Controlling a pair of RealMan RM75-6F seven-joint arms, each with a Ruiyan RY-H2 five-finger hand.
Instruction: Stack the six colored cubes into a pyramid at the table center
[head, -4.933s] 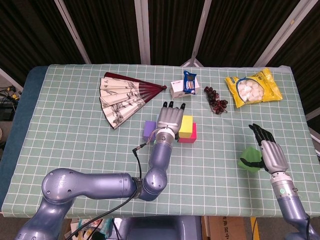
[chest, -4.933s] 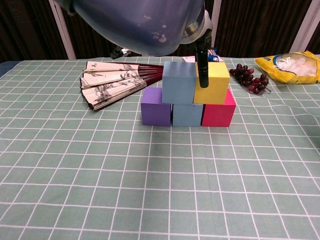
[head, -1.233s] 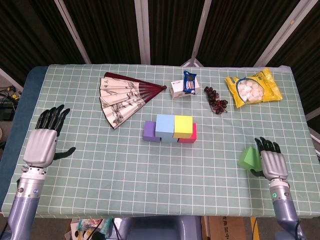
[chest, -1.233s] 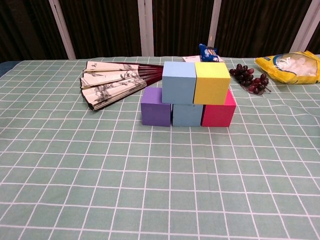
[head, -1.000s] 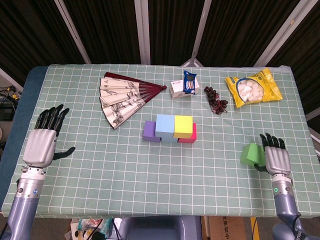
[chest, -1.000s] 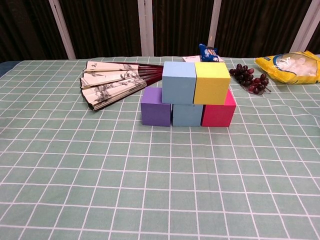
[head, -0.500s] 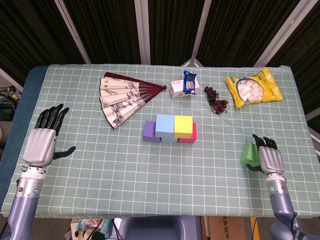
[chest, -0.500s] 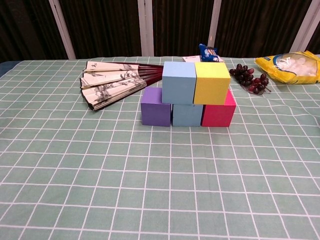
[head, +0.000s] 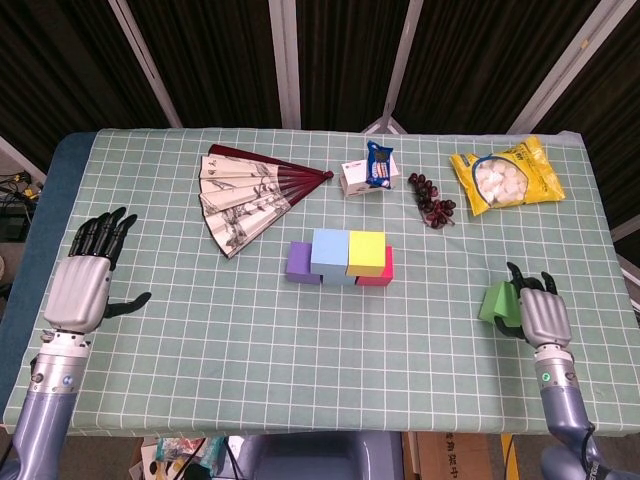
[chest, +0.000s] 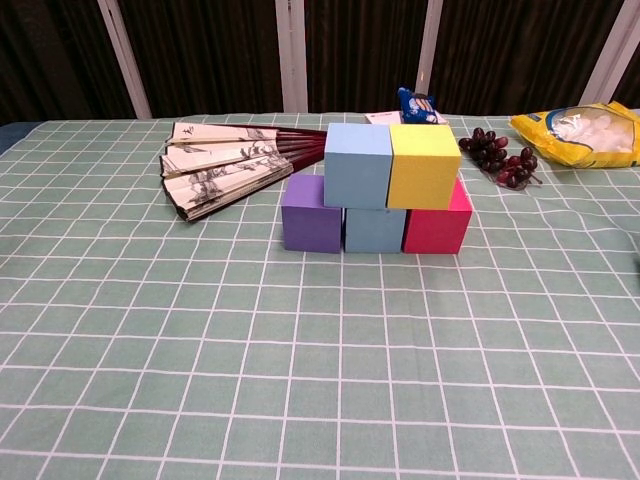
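Head view shows the green cube (head: 497, 302) far to the right of the pyramid, near the table edge, with our right hand (head: 543, 317) against its right side; fingers curl around it, but we cannot tell if the hold is firm. Our left hand (head: 78, 287) is far left of the pyramid, fingers spread, holding nothing.

We judge the cubes are light, maybe foam, with smooth flat faces, so we should take the green one on two opposite sides and not squeeze hard.

We count six cubes: purple cube (chest: 312, 213), lower blue cube (chest: 374, 229) and pink cube (chest: 438, 224) below, upper blue cube (chest: 357, 164) and yellow cube (chest: 423, 165) above, plus green.
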